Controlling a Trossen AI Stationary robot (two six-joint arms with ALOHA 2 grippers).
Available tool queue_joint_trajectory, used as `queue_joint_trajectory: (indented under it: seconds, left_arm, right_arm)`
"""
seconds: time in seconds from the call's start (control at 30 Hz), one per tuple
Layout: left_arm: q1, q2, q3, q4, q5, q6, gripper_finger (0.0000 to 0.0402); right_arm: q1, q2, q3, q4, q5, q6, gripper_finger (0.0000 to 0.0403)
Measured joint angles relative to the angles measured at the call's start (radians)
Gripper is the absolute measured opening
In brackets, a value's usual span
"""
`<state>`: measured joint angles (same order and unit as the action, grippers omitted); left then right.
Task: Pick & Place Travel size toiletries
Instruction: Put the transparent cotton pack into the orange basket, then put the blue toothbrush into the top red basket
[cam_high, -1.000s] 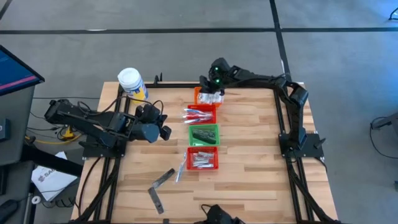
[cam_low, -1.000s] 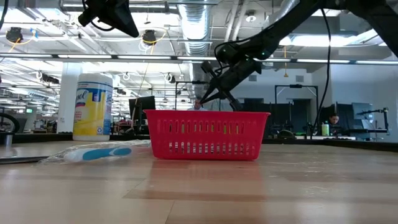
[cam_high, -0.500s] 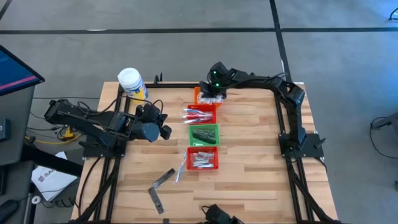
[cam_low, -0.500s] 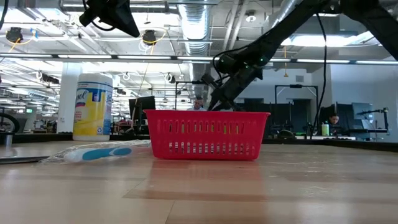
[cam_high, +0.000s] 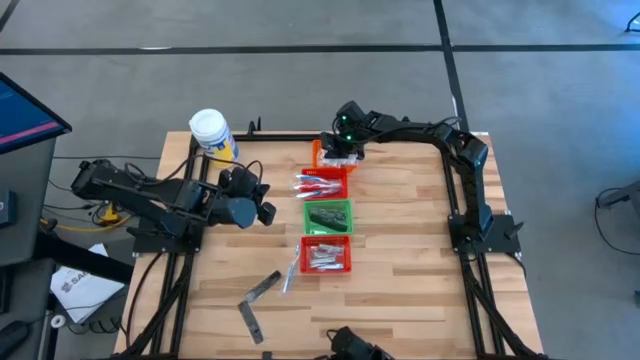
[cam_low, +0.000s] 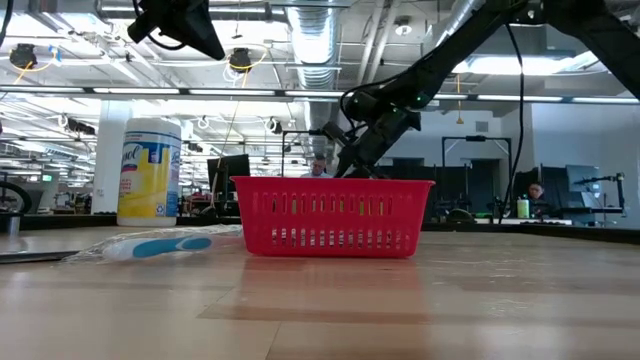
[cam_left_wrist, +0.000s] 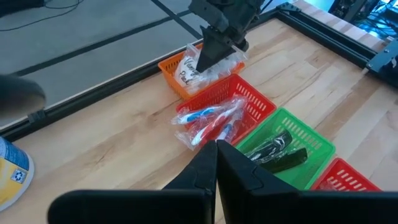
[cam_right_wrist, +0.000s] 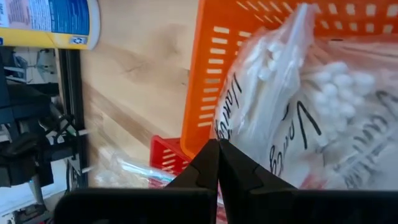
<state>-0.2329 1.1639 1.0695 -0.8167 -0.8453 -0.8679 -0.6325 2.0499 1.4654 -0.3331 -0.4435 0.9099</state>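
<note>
At the far edge, my right gripper (cam_high: 333, 155) slants down into the orange basket (cam_left_wrist: 171, 68), shut and empty at a clear sachet (cam_right_wrist: 267, 81) of white swabs. More sachets (cam_right_wrist: 348, 118) fill that basket. Toward the near edge stand a red basket (cam_high: 322, 184) of toothbrushes, a green basket (cam_high: 328, 215) of dark strips and a second red basket (cam_high: 326, 254) of silvery tubes. A wrapped toothbrush (cam_high: 290, 272) and two dark strips (cam_high: 262, 287) lie flat on the table. My left gripper (cam_high: 268, 212) hangs shut and empty above the table's left half. My right gripper holds nothing between its two fingers. The fingers slant down from the table's right side. The sachet reaches away from the fingertips and lies against the other sachets in the orange basket.
A large white jar with a yellow label (cam_high: 211, 133) stands at the far left corner. The black frame rail (cam_high: 400, 140) runs along the far edge behind the orange basket. Bare wood (cam_high: 410, 230) lies to the right of the basket row.
My right gripper has sunk toward the orange basket and tipped a little steeper, staying shut. My left gripper has kept still.
</note>
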Motion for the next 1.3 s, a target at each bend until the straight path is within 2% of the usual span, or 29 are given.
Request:
queue_joint_trajectory:
  seconds: [0.7,1.07,1.3]
  left_arm:
    - [0.0,0.0,0.0,0.006,-0.002,0.0,0.0001]
    - [0.004,0.0,0.0,0.009,-0.004,0.0,0.0003]
    - [0.036,0.0,0.0,0.014,0.0,0.0,0.0003]
  right_arm:
    - [-0.001,-0.002,0.0,-0.022,0.027,-0.027,0.0]
    - [-0.001,-0.099,0.0,0.098,0.022,-0.033,0.0]
    - [0.001,-0.133,0.0,0.113,-0.002,-0.094,0.0]
